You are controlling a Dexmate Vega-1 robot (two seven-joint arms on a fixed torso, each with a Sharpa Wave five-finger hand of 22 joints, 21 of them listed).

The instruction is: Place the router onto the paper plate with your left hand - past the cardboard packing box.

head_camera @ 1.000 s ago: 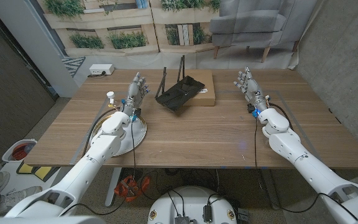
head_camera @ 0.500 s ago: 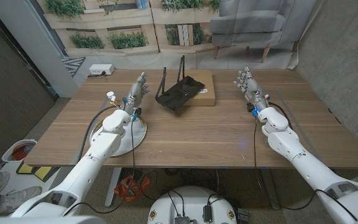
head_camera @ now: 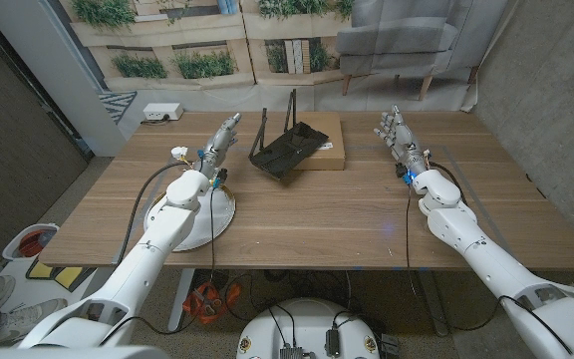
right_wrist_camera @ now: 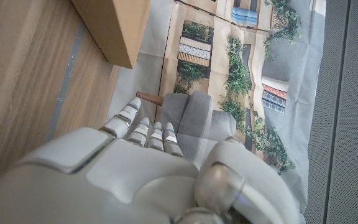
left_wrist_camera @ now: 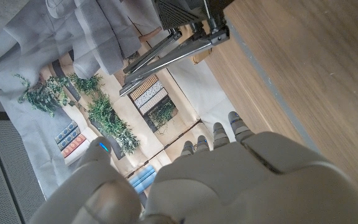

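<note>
The black router [head_camera: 287, 150] with upright antennas leans on the front left of the flat cardboard box [head_camera: 324, 141] at the table's back middle. Its antennas [left_wrist_camera: 173, 50] also show in the left wrist view. My left hand [head_camera: 221, 141] hovers just left of the router, fingers straight and together, pointing toward it and holding nothing. The paper plate [head_camera: 192, 217] lies near the table's front left, partly under my left forearm. My right hand [head_camera: 397, 137] stands at the back right with fingers spread upward, empty, to the right of the box [right_wrist_camera: 114, 28].
A small white cable connector sits on the arm's wiring left of my left hand. A white power strip [head_camera: 161, 113] lies on the table's back left corner. Bare wood spans the table's middle and front right [head_camera: 347, 214].
My left hand has moved toward the router and turned edge-on. The right hand has stayed in place.
</note>
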